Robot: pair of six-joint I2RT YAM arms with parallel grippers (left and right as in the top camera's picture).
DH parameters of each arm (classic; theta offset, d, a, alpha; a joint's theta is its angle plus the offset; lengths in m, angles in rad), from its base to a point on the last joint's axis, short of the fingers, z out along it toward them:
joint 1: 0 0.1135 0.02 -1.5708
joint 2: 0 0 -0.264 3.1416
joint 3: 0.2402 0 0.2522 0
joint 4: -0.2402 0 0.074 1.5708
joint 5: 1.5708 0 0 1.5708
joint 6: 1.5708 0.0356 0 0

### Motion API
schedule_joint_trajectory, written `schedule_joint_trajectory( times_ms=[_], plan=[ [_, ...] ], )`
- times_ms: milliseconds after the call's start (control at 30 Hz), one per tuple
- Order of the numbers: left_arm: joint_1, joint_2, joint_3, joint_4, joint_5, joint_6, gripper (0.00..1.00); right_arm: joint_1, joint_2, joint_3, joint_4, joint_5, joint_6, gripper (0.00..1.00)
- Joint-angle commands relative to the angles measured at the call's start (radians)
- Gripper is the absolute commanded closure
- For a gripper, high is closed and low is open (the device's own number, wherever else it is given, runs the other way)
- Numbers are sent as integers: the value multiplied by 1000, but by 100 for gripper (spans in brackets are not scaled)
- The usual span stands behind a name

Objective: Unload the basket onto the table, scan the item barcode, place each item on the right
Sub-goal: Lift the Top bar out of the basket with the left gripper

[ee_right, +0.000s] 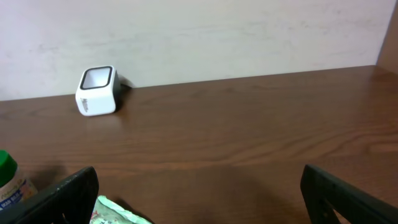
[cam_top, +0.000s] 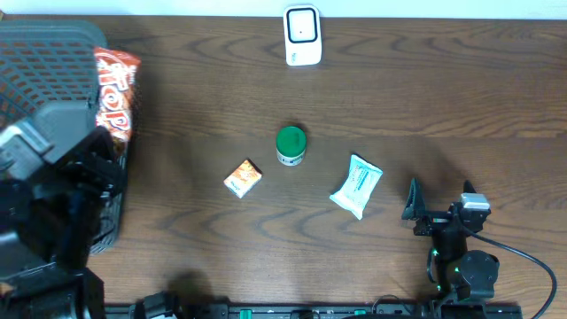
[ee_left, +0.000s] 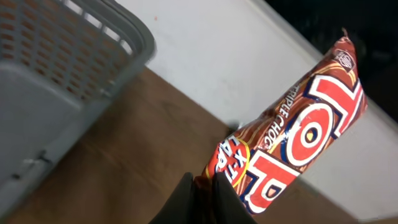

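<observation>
My left gripper [ee_left: 208, 179] is shut on the lower edge of a red and brown snack packet [ee_left: 292, 134], which is lifted and tilted beside the grey basket [ee_left: 62, 87]. From overhead the packet [cam_top: 116, 89] shows at the basket's right side, above the left arm. The white barcode scanner [cam_top: 302, 35] stands at the back centre of the table, also seen in the right wrist view as the scanner [ee_right: 97, 91]. My right gripper [cam_top: 440, 191] rests low at the front right, open with nothing between its fingers.
A green-lidded jar [cam_top: 291, 144], a small orange box [cam_top: 242, 178] and a pale green packet [cam_top: 356, 186] lie mid-table. The packet's corner [ee_right: 115, 213] sits by my right gripper's left finger. The basket [cam_top: 44, 53] fills the far left.
</observation>
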Motion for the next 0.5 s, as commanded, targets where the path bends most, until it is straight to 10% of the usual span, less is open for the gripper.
schedule_joint_trajectory(
  times_ms=[0,467],
  plan=[
    [-161,25,8,0,-238,47,93,8,-3,-2,-4,-5,-10,1],
    [-780,361,8,0,-1059,86,93,8,-3,-2,-4,-5,-10,1]
  ],
)
